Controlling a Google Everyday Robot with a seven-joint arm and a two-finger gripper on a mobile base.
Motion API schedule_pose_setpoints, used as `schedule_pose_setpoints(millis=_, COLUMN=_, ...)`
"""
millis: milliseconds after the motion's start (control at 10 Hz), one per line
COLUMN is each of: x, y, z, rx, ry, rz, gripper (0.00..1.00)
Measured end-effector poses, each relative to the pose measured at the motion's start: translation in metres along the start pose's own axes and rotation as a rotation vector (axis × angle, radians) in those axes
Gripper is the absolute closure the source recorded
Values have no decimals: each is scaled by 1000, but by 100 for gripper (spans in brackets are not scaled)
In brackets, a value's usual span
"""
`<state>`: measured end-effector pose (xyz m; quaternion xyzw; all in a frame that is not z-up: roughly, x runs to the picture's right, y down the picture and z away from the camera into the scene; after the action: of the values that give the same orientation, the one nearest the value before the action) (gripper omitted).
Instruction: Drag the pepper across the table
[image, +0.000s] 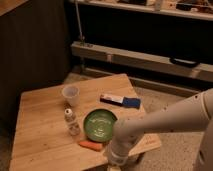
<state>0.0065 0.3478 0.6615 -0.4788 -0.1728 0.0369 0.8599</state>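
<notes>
The pepper (91, 145) is a small orange-red tapered piece lying flat near the front edge of the light wooden table (40, 130), just below the green bowl (99, 123). My white arm reaches in from the right. Its gripper (118, 159) points down at the table's front edge, a little to the right of the pepper and apart from it. It holds nothing, and its tips are mostly hidden low in the view.
A clear plastic cup (70, 94) and a small bottle (72, 123) stand left of the bowl. A blue-and-white flat package (120, 101) lies behind the bowl. A metal rack base (145, 60) runs behind the table.
</notes>
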Motion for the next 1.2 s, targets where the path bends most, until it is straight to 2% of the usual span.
schedule_pose_setpoints(millis=400, x=6, y=-30, z=8, rx=4, ry=51, rz=-14, gripper=20)
schedule_pose_setpoints(millis=700, x=12, y=-44, z=17, rx=8, ry=63, rz=-2, gripper=20)
schedule_pose_setpoints(millis=1200, x=25, y=-79, z=0, rx=59, ry=103, rz=28, gripper=20)
